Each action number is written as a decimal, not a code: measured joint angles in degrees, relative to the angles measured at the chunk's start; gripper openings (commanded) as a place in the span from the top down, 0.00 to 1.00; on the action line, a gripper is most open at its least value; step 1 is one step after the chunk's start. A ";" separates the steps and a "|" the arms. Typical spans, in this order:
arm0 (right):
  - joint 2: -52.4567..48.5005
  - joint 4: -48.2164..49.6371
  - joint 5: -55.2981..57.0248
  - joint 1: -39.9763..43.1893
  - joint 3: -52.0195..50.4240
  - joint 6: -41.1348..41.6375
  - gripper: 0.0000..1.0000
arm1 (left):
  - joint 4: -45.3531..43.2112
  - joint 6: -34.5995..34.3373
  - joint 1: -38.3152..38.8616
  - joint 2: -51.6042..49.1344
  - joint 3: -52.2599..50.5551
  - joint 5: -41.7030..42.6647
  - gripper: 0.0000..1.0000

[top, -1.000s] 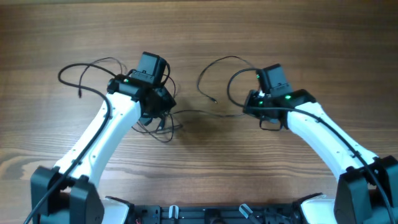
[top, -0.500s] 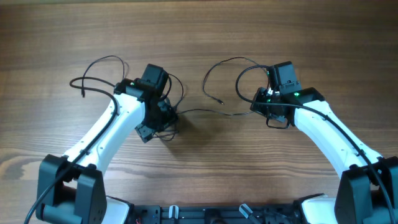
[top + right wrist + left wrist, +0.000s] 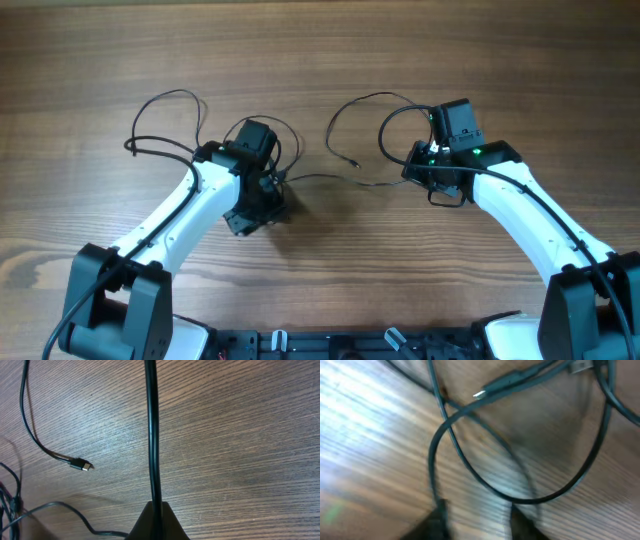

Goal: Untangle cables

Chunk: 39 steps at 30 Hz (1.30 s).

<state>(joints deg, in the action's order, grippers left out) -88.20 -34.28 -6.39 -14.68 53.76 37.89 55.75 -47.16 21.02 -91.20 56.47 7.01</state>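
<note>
- Cables (image 3: 340,178) are lying strung across the table (image 3: 320,300) between two arms, their knot (image 3: 277,180) sitting just beside the left pincer (image 3: 258,205), with loose loops trailing beyond it and towards the right pincer (image 3: 437,185).
- Right pincer is clenching one cord (image 3: 152,435), which is running straight ahead from its closed tips.
- Left pincer is hovering released, its fingers (image 3: 436,522) looking spread with bare wood between them, though that view is blurred; a loop (image 3: 485,487) is lying just ahead of them.
- Doing this step well likely means the right pincer anchoring its cord firmly while the left is closing on a single strand at the knot, then drawing it away slowly and low, so no plug is snagging.
- Overhead view is giving the whole layout but hiding both sets of tips under the wrists; right wrist view is revealing the grip and a free plug (image 3: 83,466) lying ahead and left of the tips; left wrist view is showing strands crossing close ahead.
</note>
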 measured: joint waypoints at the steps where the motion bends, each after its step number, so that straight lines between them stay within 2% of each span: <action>1: 0.00 0.00 0.00 0.00 0.00 0.00 0.96 | -1.03 -0.11 0.00 0.00 0.00 0.00 0.83; 5: 0.00 -1.01 0.07 0.00 0.00 0.00 0.96 | -5.53 0.11 -0.33 0.00 -0.02 -1.16 0.96; 10: 0.00 -4.83 3.02 3.30 0.02 1.22 0.96 | -4.70 0.11 -4.55 0.00 -0.02 -5.53 0.96; 16: 0.00 -8.57 4.57 20.24 0.00 1.53 0.96 | -1.75 0.15 -15.37 0.00 -0.02 -8.20 0.96; 25: 0.00 -10.47 5.16 39.54 0.02 0.42 0.96 | -1.57 0.15 -27.06 0.00 -0.02 -8.74 0.96; 32: 0.00 -8.98 3.74 43.78 0.00 -0.48 0.96 | -1.55 0.15 -29.94 0.00 -0.02 -8.63 0.96; 39: 0.00 0.37 -13.94 43.47 -0.02 -11.32 0.96 | -2.21 0.13 -28.76 0.00 -0.02 -4.09 0.96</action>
<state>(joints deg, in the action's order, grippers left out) -88.20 -33.91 -20.34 28.80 53.74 26.57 53.54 -47.03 -7.75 -91.20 56.45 2.92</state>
